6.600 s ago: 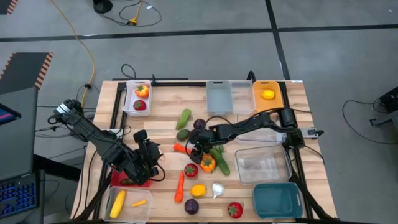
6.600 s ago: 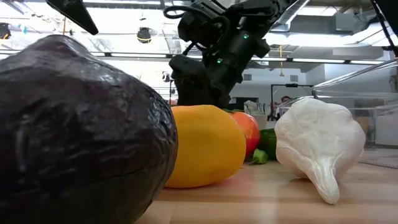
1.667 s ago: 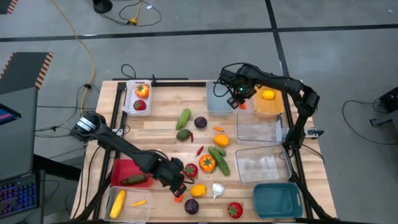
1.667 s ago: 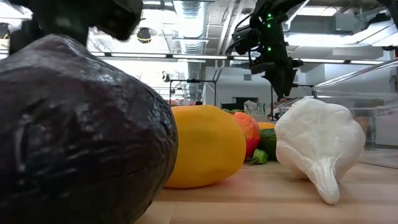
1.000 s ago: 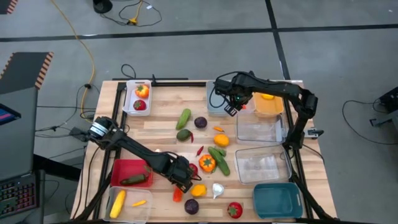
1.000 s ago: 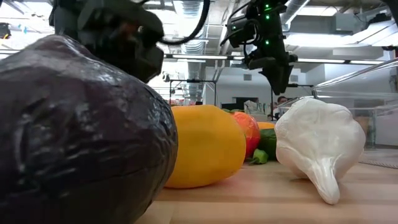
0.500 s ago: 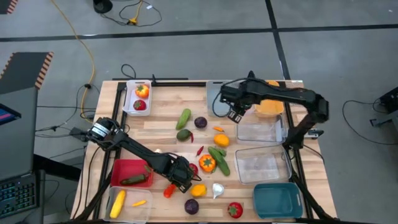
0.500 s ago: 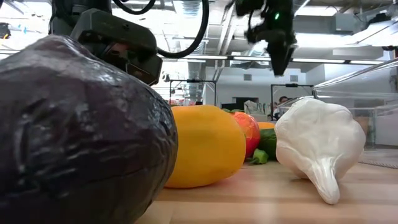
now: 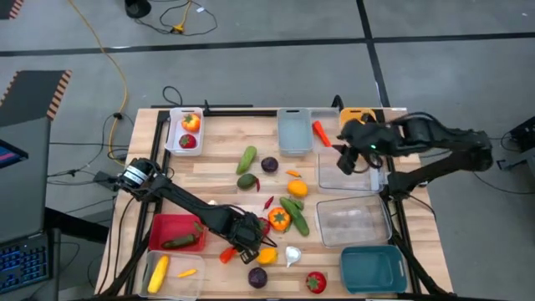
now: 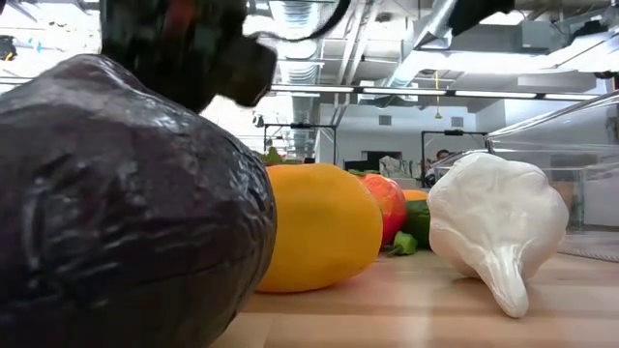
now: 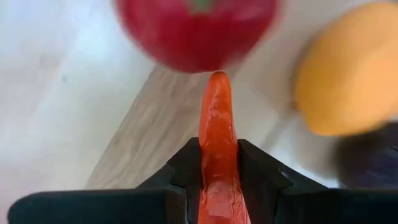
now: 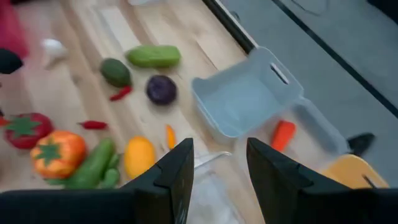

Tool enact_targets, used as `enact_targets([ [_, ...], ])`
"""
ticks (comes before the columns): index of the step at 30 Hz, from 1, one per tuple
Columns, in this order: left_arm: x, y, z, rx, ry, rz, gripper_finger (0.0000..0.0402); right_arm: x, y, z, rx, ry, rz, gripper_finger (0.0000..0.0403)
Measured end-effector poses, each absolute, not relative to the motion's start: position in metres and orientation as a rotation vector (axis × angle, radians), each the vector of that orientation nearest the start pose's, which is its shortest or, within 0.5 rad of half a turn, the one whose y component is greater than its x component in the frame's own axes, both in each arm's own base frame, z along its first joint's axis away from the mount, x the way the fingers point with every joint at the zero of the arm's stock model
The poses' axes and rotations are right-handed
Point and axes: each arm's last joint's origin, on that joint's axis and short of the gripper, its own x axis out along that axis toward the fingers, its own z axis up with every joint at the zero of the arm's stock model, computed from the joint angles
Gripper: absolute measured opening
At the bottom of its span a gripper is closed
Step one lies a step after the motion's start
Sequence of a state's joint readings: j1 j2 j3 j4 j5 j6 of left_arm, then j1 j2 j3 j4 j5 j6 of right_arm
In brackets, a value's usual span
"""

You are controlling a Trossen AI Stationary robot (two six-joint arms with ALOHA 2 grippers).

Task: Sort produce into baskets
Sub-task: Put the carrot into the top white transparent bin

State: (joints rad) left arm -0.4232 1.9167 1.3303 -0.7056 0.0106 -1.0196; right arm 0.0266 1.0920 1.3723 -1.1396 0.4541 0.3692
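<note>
Orange carrot [image 11: 218, 155] is sitting clamped between the left gripper's [image 9: 244, 243] narrowed fingers, tip toward a red tomato [image 11: 198, 31] just ahead. Right gripper [image 9: 348, 160] is hanging with fingers parted, holding nothing, over the clear bins by the orange basket.

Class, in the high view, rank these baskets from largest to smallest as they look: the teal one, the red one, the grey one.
1. Teal basket, plainly the largest.
2. Red basket and grey basket: these look about alike, and the left arm covers part of the red one, so I would not rank them.
</note>
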Motion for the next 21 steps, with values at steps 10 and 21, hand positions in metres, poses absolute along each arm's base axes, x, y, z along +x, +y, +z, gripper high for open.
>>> enact_targets([
  [10,0.370,-0.142,0.245,-0.335,1.151,0.237,0.0078,0.160,0.007,0.346,0.187,0.641,-0.459,0.0176],
  [21,0.414,-0.074,0.300,-0.093,0.814,0.292,0.0080,0.172,0.018,0.343,0.209,0.510,-0.375,0.0176],
])
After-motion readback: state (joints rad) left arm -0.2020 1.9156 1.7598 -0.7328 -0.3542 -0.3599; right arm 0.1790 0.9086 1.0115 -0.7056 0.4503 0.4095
